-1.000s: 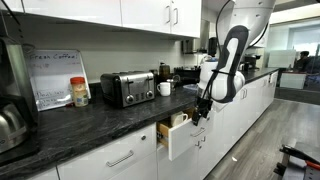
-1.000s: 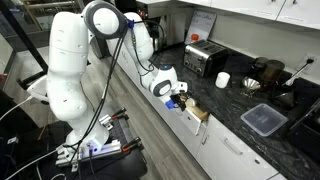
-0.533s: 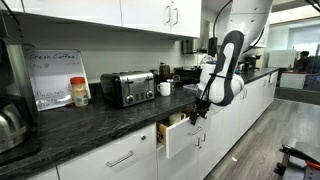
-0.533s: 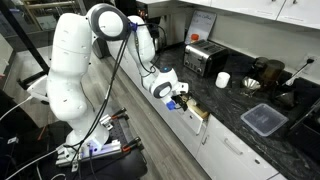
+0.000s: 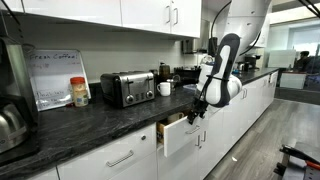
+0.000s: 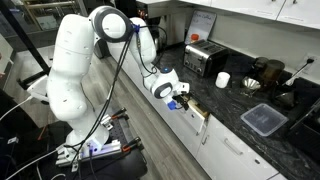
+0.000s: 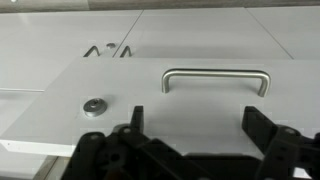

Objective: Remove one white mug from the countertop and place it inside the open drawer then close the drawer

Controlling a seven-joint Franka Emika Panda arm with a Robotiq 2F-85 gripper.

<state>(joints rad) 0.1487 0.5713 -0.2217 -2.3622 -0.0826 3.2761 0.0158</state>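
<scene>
Currently the drawer (image 5: 176,137) stands partly open below the countertop (image 5: 110,118), its white front pulled out a little from the cabinet row. In both exterior views the arm reaches down to the drawer front, with the gripper (image 5: 196,113) at the front's right part in the first and its left part in the second, level with the countertop edge. Contact with the front: cannot tell from these views.

Wrist view: the drawer (image 7: 150,85) front fills the picture. The silver bar handle (image 7: 215,77) lies horizontal in the upper right part. The gripper (image 7: 192,118) is spread wide. One black finger sits to the left below the handle, one to the right, and nothing is held between them. A small round lock (image 7: 94,106) sits on the front, left of the handle.

White mug (image 5: 165,88): upright on the countertop, just right of the toaster (image 5: 127,88), well behind the drawer. It shows also in an exterior view (image 6: 223,80), to the right of the toaster (image 6: 205,58), apart from the gripper (image 6: 181,98).

Drawer (image 6: 196,116) interior: a light wood wall shows in the gap. A pale shape sits inside near the front, identity not resolvable.

Other items: a clear tray (image 6: 262,119) on the countertop (image 6: 240,100) to the right, and a sign (image 5: 57,78) against the wall to the left of the toaster.
</scene>
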